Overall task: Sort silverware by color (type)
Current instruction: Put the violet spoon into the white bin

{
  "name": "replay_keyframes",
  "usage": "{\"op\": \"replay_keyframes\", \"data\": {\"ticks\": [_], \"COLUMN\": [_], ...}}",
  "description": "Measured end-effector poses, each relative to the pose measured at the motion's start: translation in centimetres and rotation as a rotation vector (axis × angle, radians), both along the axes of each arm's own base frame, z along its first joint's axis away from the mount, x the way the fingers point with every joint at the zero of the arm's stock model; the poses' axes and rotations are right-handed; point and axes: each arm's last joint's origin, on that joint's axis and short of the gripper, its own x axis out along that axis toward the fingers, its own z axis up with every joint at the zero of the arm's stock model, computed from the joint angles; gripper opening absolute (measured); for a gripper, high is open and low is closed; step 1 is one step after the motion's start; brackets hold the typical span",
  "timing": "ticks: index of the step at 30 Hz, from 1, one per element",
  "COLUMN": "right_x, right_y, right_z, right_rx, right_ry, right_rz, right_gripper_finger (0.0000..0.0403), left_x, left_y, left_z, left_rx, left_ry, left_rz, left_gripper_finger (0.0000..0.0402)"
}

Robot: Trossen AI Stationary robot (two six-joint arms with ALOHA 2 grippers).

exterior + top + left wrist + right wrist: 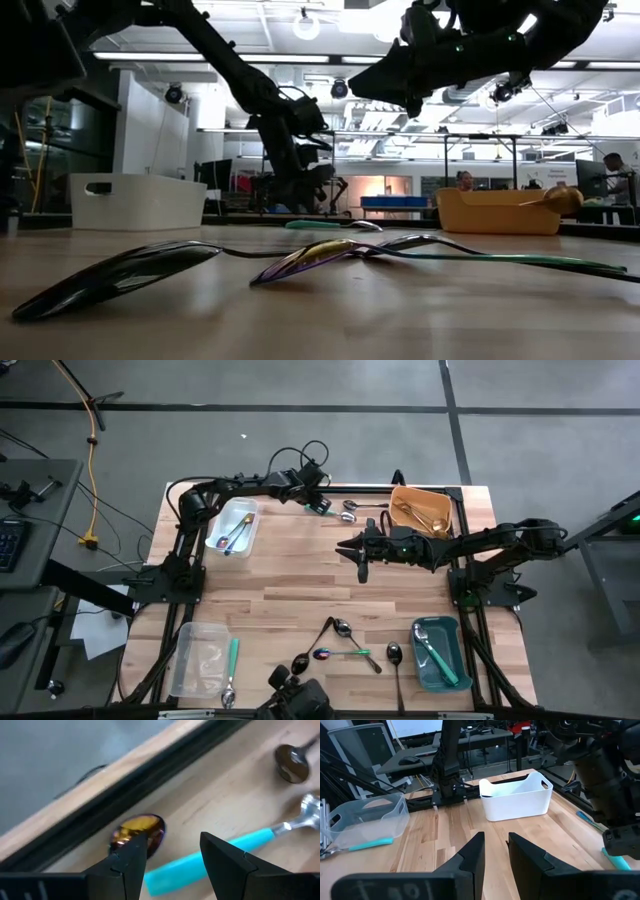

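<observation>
My left gripper point(172, 857) is open at the table's far edge point(318, 503), hovering over a teal-handled silver utensil point(210, 855). The handle runs across from one finger to the other. An iridescent gold-purple spoon bowl point(139, 831) lies beside one fingertip, and I cannot tell whether they touch. One more spoon lies just to the right. My right gripper point(495, 851) is open with a narrow gap and holds nothing; it hangs above mid-table point(360, 552). A cluster of black, iridescent and teal-handled spoons point(345, 645) lies flat near the near edge point(310, 258).
A white bin point(235, 525) at far left holds spoons. An orange bin point(420, 510) at far right holds gold ones. A teal bin point(440, 652) sits near right. A clear bin point(200, 658) sits near left, with a teal-handled utensil point(232, 660) at its side. Black frame rails run along the table's edges.
</observation>
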Motion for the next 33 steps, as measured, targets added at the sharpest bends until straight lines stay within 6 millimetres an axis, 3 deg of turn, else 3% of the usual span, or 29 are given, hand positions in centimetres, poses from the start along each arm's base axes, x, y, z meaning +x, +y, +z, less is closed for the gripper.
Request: {"op": "replay_keyframes", "data": {"ticks": [13, 25, 33], "right_x": [0.0, 0.0, 0.0], "right_y": [0.0, 0.0, 0.0], "right_z": [0.0, -0.1, -0.1], "right_rx": [0.021, 0.022, 0.021], "right_ry": [-0.003, 0.005, 0.005], "right_rz": [-0.003, -0.003, -0.003], "right_gripper_finger": [0.0081, 0.0081, 0.0081], "left_x": [-1.2, -3.2, -3.8], "left_y": [1.3, 1.1, 0.6], "left_z": [-0.6, -1.2, -1.3], "left_rx": [-0.097, -0.234, -0.360], "left_ry": [-0.028, 0.105, 0.098], "left_rz": [-0.005, -0.085, -0.160], "left_gripper_finger": [0.0164, 0.0147, 0.0143]}}
